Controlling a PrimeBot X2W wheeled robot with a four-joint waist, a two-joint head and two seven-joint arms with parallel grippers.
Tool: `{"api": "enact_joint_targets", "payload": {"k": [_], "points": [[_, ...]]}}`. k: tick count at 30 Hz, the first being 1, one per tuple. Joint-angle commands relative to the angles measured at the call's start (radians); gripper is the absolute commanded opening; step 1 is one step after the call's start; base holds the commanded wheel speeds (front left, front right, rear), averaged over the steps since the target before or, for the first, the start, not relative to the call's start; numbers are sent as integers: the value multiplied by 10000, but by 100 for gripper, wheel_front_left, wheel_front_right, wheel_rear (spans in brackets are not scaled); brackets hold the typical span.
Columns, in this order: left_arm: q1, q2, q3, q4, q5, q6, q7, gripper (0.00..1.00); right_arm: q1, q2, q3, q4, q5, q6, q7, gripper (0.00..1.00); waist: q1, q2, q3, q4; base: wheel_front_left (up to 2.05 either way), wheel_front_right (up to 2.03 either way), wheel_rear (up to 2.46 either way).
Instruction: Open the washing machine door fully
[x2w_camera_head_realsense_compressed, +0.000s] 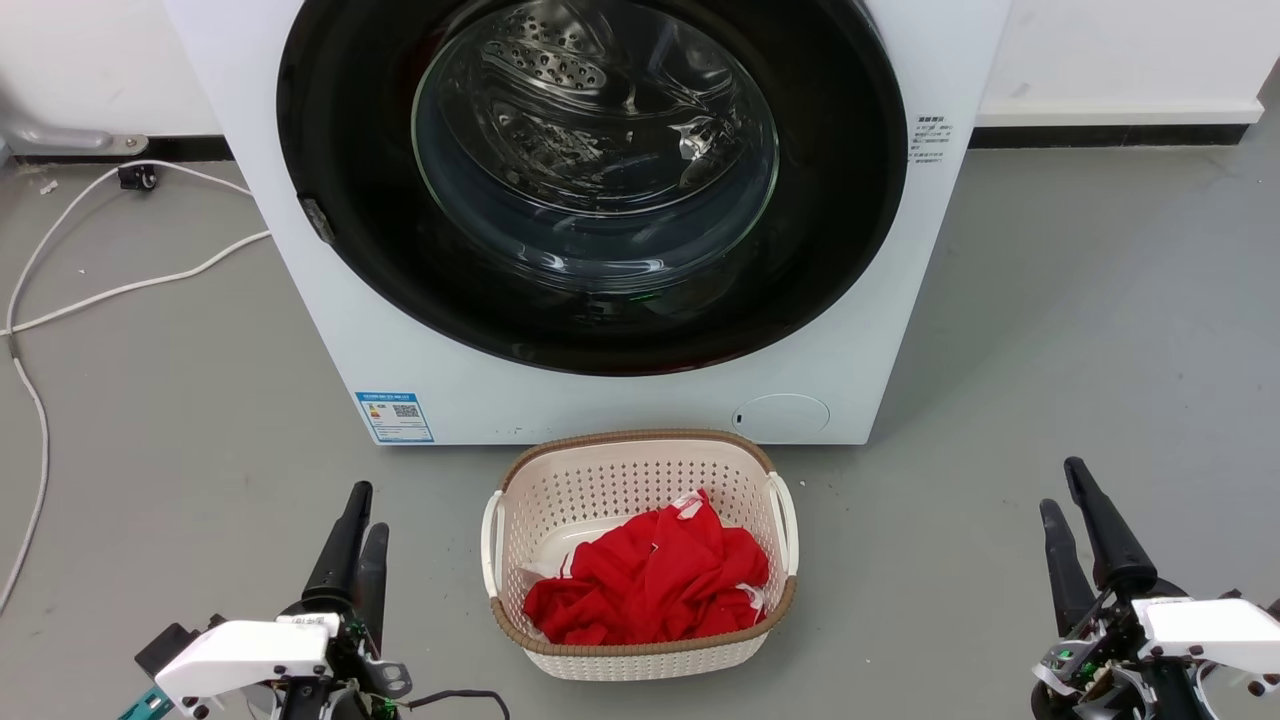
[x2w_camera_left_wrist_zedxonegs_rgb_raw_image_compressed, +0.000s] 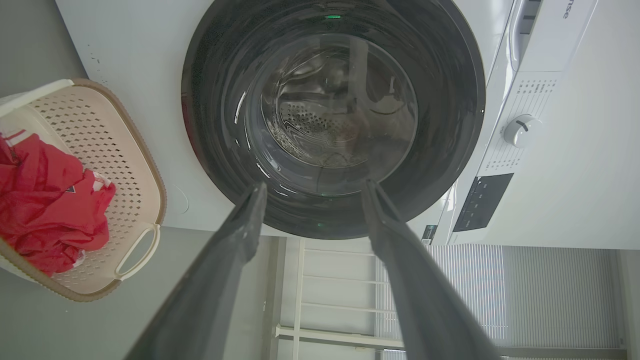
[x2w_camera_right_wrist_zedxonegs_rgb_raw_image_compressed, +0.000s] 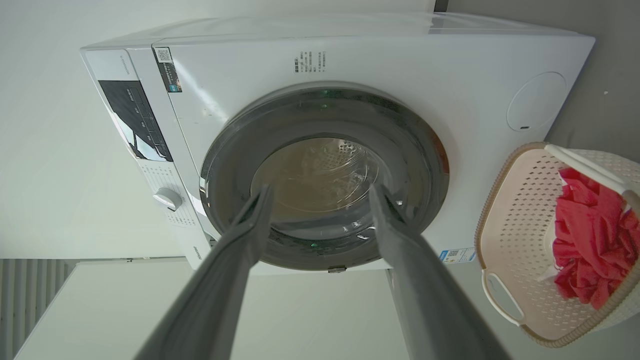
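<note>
The washing machine (x2w_camera_head_realsense_compressed: 620, 400) is a white front-loader filling the top of the head view. Its door (x2w_camera_head_realsense_compressed: 830, 200), a glossy black disc with a clear glass bowl, lies flush against the front, shut. A small latch piece (x2w_camera_head_realsense_compressed: 318, 220) sits on the door's left rim. My left gripper (x2w_camera_head_realsense_compressed: 368, 508) is low at the left, open and holding nothing, well short of the machine. My right gripper (x2w_camera_head_realsense_compressed: 1060, 485) is low at the right, open as well. In each wrist view the door (x2w_camera_left_wrist_zedxonegs_rgb_raw_image_compressed: 450, 100) (x2w_camera_right_wrist_zedxonegs_rgb_raw_image_compressed: 230, 165) shows beyond the spread fingers of that gripper (x2w_camera_left_wrist_zedxonegs_rgb_raw_image_compressed: 315, 186) (x2w_camera_right_wrist_zedxonegs_rgb_raw_image_compressed: 321, 190).
A cream basket (x2w_camera_head_realsense_compressed: 620, 480) with red cloth (x2w_camera_head_realsense_compressed: 650, 580) stands on the grey floor right before the machine, between my two arms. A white cable (x2w_camera_head_realsense_compressed: 100, 290) trails over the floor at the left. A white wall runs behind.
</note>
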Motion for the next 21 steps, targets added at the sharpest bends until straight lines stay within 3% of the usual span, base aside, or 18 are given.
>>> {"api": "enact_joint_targets", "payload": {"k": [1, 11, 21], "points": [[-269, 45, -128, -217, 159, -12, -131, 100, -167, -19, 53, -284, -97, 0, -123, 100, 0, 0, 4, -2, 0, 0, 0], [-366, 37, -286, -583, 1405, -15, -599, 100, -109, -6, 55, -794, -936, 0, -582, 100, 0, 0, 30, -7, 0, 0, 0], [-481, 28, -360, -1009, 2781, -18, -1004, 100, -59, 2, 311, -1505, -4193, 0, -988, 100, 0, 0, 56, 4, 0, 0, 0]]}}
